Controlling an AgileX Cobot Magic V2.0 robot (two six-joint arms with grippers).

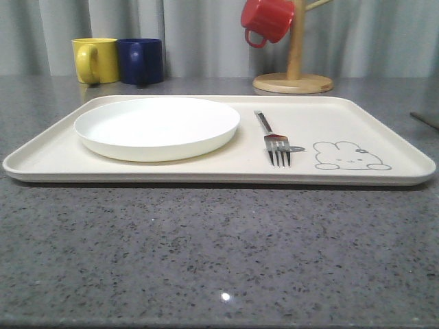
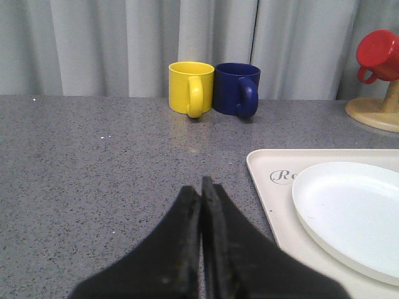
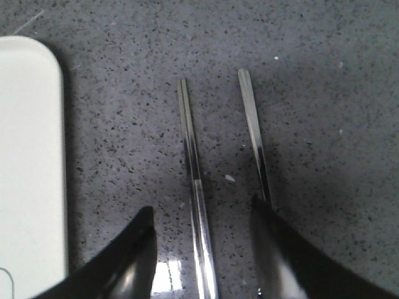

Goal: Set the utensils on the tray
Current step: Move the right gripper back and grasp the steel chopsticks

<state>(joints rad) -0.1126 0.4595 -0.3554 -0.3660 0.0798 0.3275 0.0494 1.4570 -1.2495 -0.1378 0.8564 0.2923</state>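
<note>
A silver fork lies on the cream tray, right of the round white plate and beside the grey rabbit drawing. In the right wrist view two flat silver chopsticks lie side by side on the grey counter. My right gripper is open above them: the left chopstick runs between its fingers, and the right chopstick passes under one fingertip. The tray's edge shows beside them. My left gripper is shut and empty over bare counter, next to the tray's corner.
A yellow mug and a dark blue mug stand behind the tray at the left. A wooden mug stand with a red mug hanging on it stands at the back right. Curtains close off the back.
</note>
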